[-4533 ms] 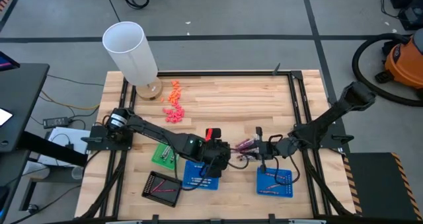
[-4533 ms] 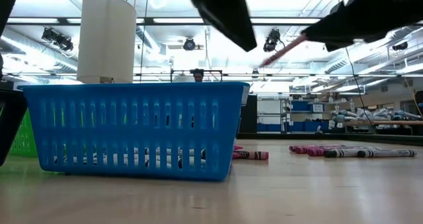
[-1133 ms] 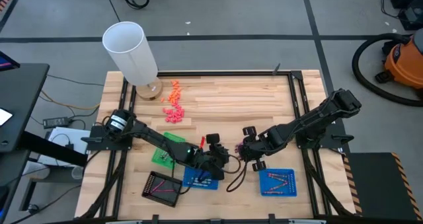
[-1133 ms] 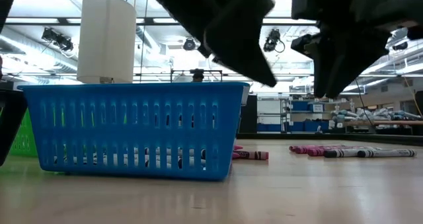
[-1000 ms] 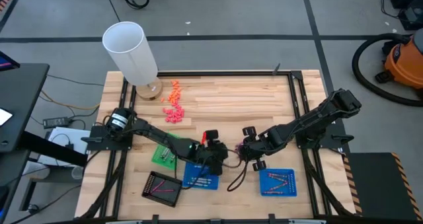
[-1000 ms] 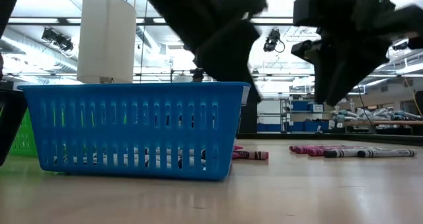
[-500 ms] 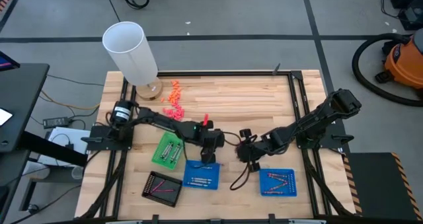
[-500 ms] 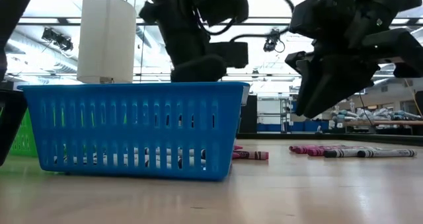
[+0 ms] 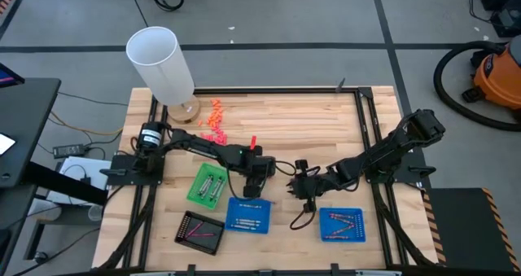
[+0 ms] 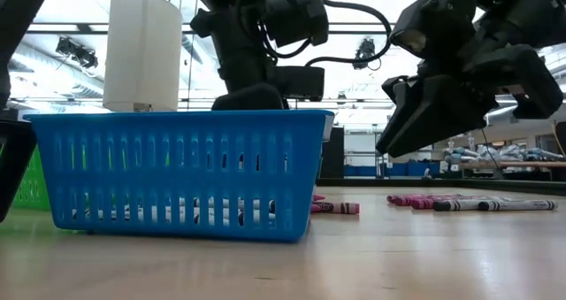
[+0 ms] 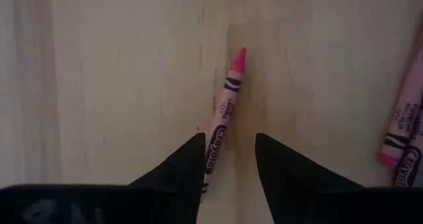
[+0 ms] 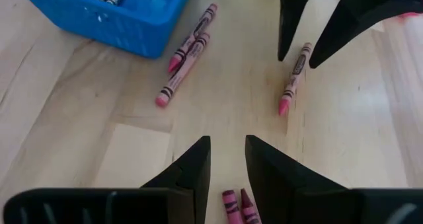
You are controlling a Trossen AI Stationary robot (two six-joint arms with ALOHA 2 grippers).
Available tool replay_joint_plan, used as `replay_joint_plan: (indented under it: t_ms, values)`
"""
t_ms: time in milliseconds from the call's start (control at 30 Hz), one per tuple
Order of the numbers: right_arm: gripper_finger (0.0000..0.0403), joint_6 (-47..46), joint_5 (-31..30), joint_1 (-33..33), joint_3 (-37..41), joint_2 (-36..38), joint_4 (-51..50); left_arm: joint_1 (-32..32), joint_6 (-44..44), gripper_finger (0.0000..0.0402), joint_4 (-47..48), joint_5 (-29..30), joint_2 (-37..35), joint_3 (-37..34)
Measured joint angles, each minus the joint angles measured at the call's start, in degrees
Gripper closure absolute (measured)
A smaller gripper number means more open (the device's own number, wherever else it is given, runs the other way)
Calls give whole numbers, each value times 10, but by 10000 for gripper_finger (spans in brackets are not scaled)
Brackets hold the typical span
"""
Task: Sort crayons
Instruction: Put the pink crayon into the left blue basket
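Seeing left end effector (image 11: 229, 138) low over mid-desk (image 11: 99, 85), fingers spread, pinching nothing. Pink crayon (image 11: 223, 112) flat on the wood, tip pointing away from the fingers, butt end beside one finger (image 11: 188, 164). Seeing right end effector (image 12: 227, 139) close by, hovering, slightly spread, empty. From right wrist: few loose crayons (image 12: 187, 52) just beside blue tray (image 12: 119, 29), more crayon ends (image 12: 235, 207) below the tips. From above: more crayons sorted into second blue tray (image 9: 358, 235), green tray (image 9: 198, 193), black tray (image 9: 191, 221).
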State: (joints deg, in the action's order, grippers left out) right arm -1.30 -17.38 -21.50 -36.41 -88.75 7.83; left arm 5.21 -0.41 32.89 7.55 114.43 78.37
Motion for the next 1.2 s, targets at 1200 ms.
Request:
replay_joint_plan:
  t_ms: [1200]
  values:
    - [298, 15, -12, -18, 25, 0, 41, -14, 10, 264, 35, 4, 28, 3]
